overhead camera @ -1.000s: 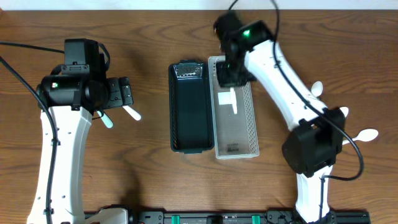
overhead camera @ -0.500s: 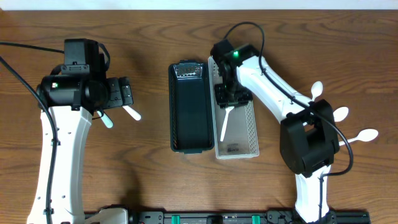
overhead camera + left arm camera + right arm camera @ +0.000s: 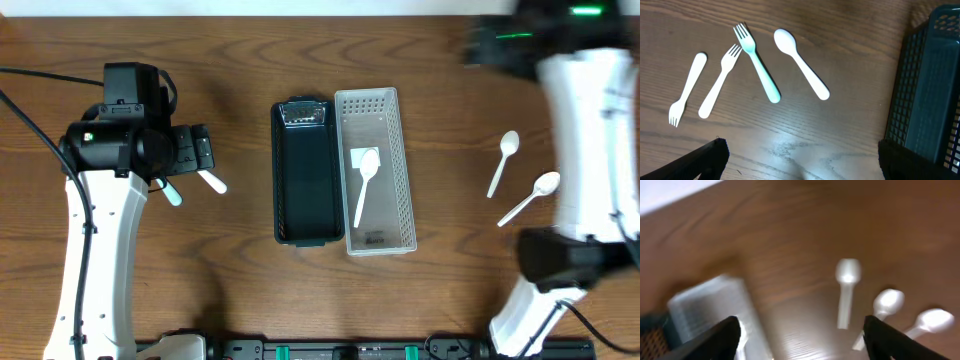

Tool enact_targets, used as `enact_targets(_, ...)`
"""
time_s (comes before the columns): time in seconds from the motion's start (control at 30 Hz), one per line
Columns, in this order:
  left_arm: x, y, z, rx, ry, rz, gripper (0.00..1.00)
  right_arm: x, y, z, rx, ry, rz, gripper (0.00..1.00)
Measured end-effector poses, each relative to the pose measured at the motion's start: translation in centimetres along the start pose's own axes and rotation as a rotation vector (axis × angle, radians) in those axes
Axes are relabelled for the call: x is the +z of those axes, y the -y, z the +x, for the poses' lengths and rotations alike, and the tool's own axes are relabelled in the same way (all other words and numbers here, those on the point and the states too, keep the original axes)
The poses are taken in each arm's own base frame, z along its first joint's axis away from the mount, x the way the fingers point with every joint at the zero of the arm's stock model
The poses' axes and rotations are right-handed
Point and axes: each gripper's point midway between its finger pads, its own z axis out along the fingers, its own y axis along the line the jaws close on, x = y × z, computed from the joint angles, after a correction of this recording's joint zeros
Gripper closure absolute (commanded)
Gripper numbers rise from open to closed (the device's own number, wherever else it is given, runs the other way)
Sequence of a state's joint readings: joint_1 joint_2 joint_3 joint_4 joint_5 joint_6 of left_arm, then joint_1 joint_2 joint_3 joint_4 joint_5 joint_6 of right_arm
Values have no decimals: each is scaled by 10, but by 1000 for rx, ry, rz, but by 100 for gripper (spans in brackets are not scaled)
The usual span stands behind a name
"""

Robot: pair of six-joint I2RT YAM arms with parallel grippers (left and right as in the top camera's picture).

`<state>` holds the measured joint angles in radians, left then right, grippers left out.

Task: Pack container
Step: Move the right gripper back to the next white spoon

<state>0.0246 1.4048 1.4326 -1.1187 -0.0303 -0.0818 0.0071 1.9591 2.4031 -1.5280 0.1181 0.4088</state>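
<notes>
A white spoon (image 3: 362, 185) lies in the clear slotted container (image 3: 392, 110), which stands next to the black container (image 3: 303, 190). My right gripper (image 3: 802, 342) is open and empty. It is blurred, up over the table's far right, with the clear container (image 3: 710, 310) to its left and three white spoons (image 3: 847, 287) on the wood ahead. My left gripper (image 3: 802, 165) stands open and empty over bare wood. Beyond it lie two white forks (image 3: 719, 81), a teal fork (image 3: 758, 64) and a white spoon (image 3: 801, 64), with the black container (image 3: 932, 90) on its right.
Two white spoons (image 3: 503, 160) (image 3: 530, 197) lie on the wood right of the containers. My right arm (image 3: 585, 110) stretches along the right side. On the left, a white spoon (image 3: 212, 182) and the teal fork (image 3: 171, 193) stick out beside my left gripper (image 3: 198, 150).
My right gripper opened and let go of the white spoon, which now lies in the clear container. It then swung away to the far right. The left arm has not moved.
</notes>
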Motion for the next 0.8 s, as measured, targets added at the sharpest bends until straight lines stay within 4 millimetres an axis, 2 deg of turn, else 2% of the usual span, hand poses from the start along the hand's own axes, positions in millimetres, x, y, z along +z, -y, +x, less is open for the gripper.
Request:
enact_targets(0.07, 0, 0, 0, 0, 0, 0, 2, 5, 41, -10, 91, -2, 53, 13)
enact_targets(0.13, 0, 0, 0, 0, 0, 0, 2, 23, 67, -8, 137, -45, 96, 11)
enact_targets(0.27, 0, 0, 0, 0, 0, 0, 2, 77, 93, 13, 148, -175, 149, 11)
enact_targets(0.3, 0, 0, 0, 0, 0, 0, 2, 99, 98, 23, 140, -223, 158, 11)
enact_targets(0.4, 0, 0, 0, 0, 0, 0, 2, 143, 105, 53, 120, -333, 171, 10)
enact_targets(0.5, 0, 0, 0, 0, 0, 0, 2, 179, 108, 82, 102, -402, 170, 10)
enact_targets(0.63, 0, 0, 0, 0, 0, 0, 2, 207, 107, 106, 89, -430, 138, 10)
enact_targets(0.8, 0, 0, 0, 0, 0, 0, 2, 228, 106, 128, 84, -446, 109, 11)
